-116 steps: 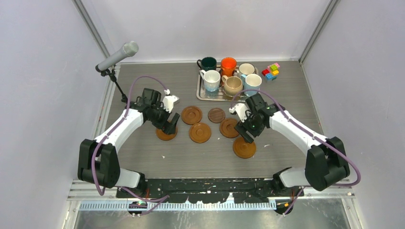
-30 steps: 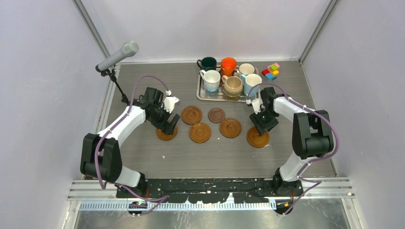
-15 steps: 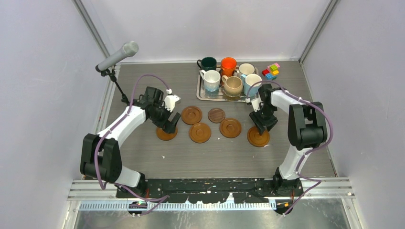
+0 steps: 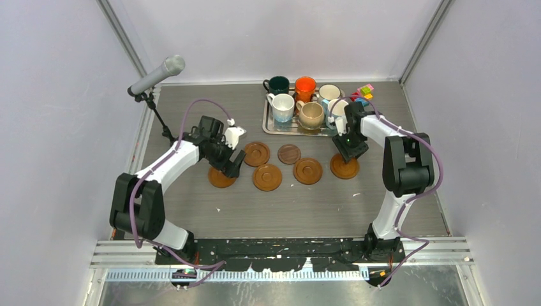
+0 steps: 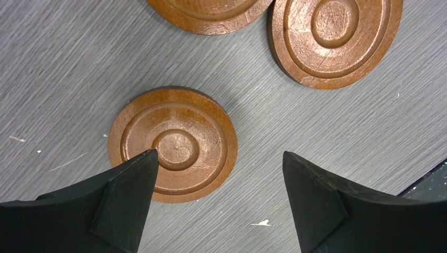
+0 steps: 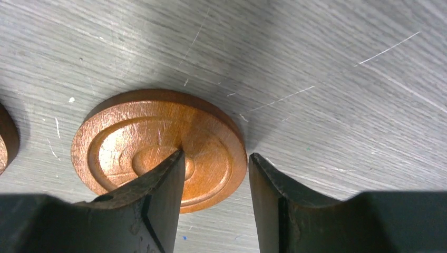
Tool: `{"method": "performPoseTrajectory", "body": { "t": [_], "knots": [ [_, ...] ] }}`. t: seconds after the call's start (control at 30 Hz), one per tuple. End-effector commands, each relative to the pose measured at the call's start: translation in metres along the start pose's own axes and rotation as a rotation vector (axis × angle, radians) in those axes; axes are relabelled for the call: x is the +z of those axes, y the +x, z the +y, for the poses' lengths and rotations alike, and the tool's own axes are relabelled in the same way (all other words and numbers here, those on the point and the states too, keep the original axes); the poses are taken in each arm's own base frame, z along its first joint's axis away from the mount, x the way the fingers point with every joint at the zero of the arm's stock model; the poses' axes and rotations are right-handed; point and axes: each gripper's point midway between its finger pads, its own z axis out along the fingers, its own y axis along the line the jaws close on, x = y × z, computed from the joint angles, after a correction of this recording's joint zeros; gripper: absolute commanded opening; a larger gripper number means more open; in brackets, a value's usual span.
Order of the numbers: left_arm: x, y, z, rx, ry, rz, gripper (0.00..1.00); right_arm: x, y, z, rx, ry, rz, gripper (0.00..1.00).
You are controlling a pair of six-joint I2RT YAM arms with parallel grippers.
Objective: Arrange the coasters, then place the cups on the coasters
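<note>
Six coasters (image 4: 266, 176) sit in a loose row mid-table, cups (image 4: 311, 113) on the tray (image 4: 287, 129) behind; right gripper (image 6: 216, 155), half-closed astride the R-end coaster (image 6: 142, 132) rim (can't tell if pinching), prob. lining it up; left gripper (image 5: 219, 154) spread wide over the L-end coaster (image 5: 173, 132).

Six coasters (image 4: 267, 177), six cups (image 4: 282, 105), one tray (image 4: 290, 130), one microphone (image 4: 159, 73).

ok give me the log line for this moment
left fingers: open, over leftmost coaster | right fingers: open, straddling rightmost coaster rim | cups: on tray | coasters: six, all bare
</note>
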Motion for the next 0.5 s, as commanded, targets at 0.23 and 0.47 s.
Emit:
{"method": "performPoseTrajectory", "body": {
  "t": [0.23,0.47],
  "knots": [
    [-0.004,-0.041,0.001,0.011,0.008,-0.091,0.89,-0.044,-0.034,0.016,-0.041,-0.045,-0.152,0.56],
    [0.005,-0.060,0.007,0.015,-0.027,-0.108,0.89,-0.038,-0.030,0.020,-0.051,-0.069,-0.109,0.56]
  ]
}}
